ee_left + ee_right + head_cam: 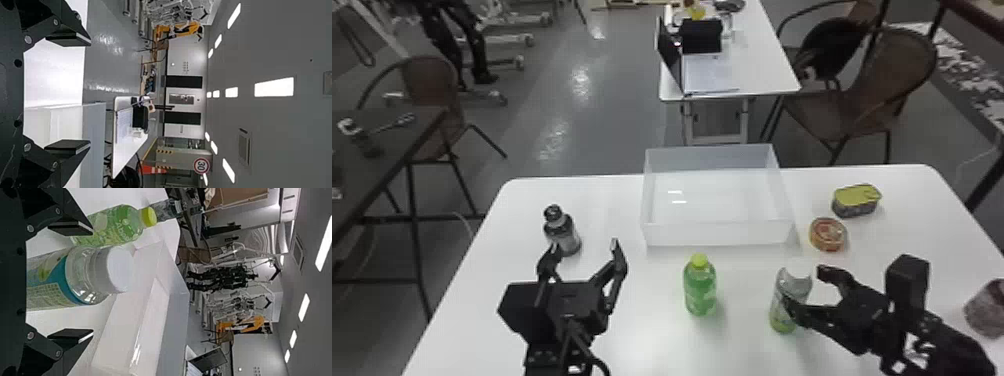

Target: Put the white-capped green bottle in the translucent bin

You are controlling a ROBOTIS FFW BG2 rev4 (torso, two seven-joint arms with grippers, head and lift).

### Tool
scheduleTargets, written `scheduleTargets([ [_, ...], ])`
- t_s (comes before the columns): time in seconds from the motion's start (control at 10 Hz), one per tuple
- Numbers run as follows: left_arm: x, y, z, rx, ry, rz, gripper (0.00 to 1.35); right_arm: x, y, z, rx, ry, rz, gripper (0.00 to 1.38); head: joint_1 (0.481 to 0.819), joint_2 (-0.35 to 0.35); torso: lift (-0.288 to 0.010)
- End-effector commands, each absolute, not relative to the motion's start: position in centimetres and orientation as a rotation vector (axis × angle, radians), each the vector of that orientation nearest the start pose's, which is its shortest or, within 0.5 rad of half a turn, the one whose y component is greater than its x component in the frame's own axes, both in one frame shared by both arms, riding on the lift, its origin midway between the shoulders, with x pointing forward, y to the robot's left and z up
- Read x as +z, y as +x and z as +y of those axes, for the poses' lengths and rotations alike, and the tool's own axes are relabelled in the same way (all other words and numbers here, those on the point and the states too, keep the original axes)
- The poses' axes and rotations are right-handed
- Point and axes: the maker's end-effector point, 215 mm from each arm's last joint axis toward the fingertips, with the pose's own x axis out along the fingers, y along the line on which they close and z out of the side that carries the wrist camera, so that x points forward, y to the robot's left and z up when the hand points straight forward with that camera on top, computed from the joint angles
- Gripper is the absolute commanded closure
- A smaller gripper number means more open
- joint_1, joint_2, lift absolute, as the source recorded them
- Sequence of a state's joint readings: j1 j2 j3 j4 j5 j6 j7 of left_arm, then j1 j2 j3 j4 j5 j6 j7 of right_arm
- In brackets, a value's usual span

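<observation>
The right gripper (804, 295), its 2 fingers spread, flanks the white-capped green bottle (784, 302) upright on the white surface (632, 345). Left gripper (584, 252) fingers gape too; lifting and placing in the translucent plastic bin (719, 235) remain.

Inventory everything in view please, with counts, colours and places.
Translucent bin: one, clear, table's far middle.
White-capped green bottle: one, right of centre.
Yellow-capped bottle: one, green, before the bin.
Dark bottle: one, black, left.
Flat tin: one, yellow-lidded, far right.
Round tin: one, orange, beside it.
Cylinder: one, brownish, right edge.
Near table: one, white, foreground.
Back table: one, white, beyond.
Laptop: one, dark, back table.
Side table: one, dark, left.
Chairs: several, brown, behind.
Left gripper: one, black, left.
Right gripper: one, black, around white-capped bottle.
</observation>
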State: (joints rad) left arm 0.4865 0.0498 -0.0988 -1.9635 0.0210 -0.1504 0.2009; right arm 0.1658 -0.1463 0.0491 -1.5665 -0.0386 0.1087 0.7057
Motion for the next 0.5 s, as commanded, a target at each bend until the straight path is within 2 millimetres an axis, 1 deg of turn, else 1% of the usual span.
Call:
scheduleTargets([
  [0.0,-33.4,44.4,22.1,0.091,-0.032,-0.051,0.36,-47.8,47.1,-11.6,0.747,-0.006,0.311,0.36,0.695,0.130,-0.019],
  [0.1,-33.4,44.4,22.2,0.091,-0.032,-0.051,0.36,-48.0,47.5,-11.7,0.750,-0.014,0.309,0.36,0.695,0.130,-0.019],
  [0.2,-33.3,44.4,22.1,0.091,-0.033,-0.051,0.36,-48.5,47.6,-11.4,0.766,-0.008,0.308,0.39,0.695,0.128,-0.019],
  [0.3,-33.4,44.4,22.1,0.091,-0.033,-0.051,0.36,-48.9,47.5,-10.9,0.790,0.005,0.317,0.57,0.695,0.130,-0.019],
  [0.4,-33.5,44.4,22.1,0.090,-0.034,-0.048,0.36,-49.2,47.5,-10.5,0.798,0.005,0.323,0.82,0.695,0.132,-0.019],
])
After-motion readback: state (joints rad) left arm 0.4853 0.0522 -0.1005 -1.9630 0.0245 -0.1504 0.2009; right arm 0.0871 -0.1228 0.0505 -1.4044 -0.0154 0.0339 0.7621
